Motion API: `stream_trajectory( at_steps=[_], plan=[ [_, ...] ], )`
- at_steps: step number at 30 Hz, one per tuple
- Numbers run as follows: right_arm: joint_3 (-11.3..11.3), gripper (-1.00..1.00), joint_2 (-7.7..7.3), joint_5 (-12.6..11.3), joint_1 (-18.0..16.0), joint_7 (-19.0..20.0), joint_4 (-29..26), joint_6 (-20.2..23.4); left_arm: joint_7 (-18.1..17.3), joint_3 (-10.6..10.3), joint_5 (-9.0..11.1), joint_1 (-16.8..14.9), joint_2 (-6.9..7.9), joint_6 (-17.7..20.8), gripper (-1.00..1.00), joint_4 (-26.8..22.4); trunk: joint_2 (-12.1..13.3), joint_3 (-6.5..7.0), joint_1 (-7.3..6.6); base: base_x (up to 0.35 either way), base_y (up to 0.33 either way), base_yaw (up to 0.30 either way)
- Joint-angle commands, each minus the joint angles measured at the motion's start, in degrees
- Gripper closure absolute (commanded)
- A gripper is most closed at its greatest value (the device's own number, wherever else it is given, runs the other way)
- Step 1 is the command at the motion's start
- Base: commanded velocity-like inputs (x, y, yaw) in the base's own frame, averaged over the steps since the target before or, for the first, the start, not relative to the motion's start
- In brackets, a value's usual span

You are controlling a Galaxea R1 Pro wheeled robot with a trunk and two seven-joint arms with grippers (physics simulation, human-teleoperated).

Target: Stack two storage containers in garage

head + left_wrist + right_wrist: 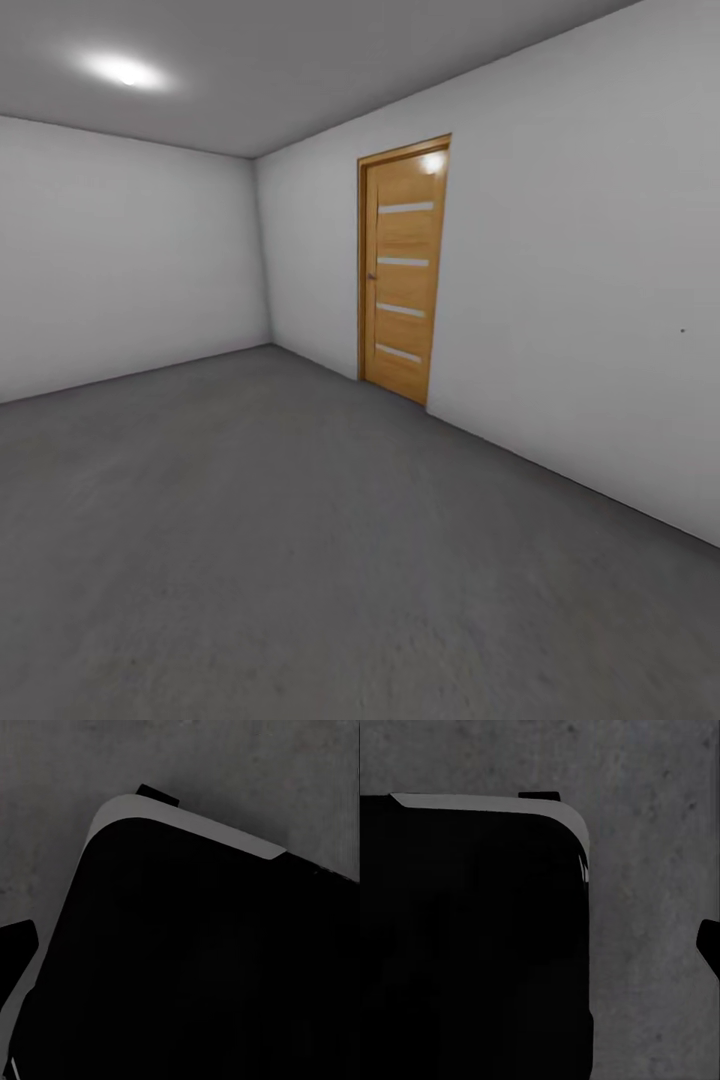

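the head view looks across a bare room with plain white-grey walls [130,270] and a dark grey, rough concrete-like floor [300,540], which fits the garage. a wooden door [403,270] with four pale horizontal strips stands shut in the wall that runs back to the room's corner, and a ceiling light [125,70] glows well away from the door on the far side of that corner. no orange-red storage container lies anywhere on the stretch of floor in front of the door, so i cannot tell where the two containers are at this moment.

both wrist views look down at the same grey floor past a large black, round-cornered body with a pale edge [187,825], most likely the robot's own base. small dark shapes at the picture edges may be finger parts, but they are too little to read, so i cannot tell whether the left or the right end effector is released, clenched or grasping anything.

judging from the task, the containers are thin-walled, open, shallow bins: probably light, fairly stiff, a little slippery on smooth plastic. the sensible hold is on a long rim wall, pinched near its middle, kept level so the second bin nests squarely on the first.
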Motion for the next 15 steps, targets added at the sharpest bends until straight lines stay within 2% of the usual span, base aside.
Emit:
stream_trajectory(
  at_steps=[1,7,15],
  plan=[
    [0.1,-1.00,0.01,0.1,0.0,0.0,0.0,-0.4,-0.1,0.4,0.0,0.0,-0.02,-0.1,-1.00,0.0,0.0,-0.04,0.03,0.324,0.000,0.000],
    [0.7,-1.00,0.28,0.6,0.0,0.0,0.0,-0.6,-0.2,0.5,-0.3,0.0,0.01,-0.1,-1.00,0.0,0.0,-0.04,0.03,0.324,0.000,0.020],
    [0.8,-1.00,0.09,0.7,0.0,0.0,0.0,-0.7,-0.2,0.4,-0.3,0.0,0.00,-0.1,-1.00,0.0,0.0,-0.04,0.03,0.324,0.000,0.187]
  ],
)
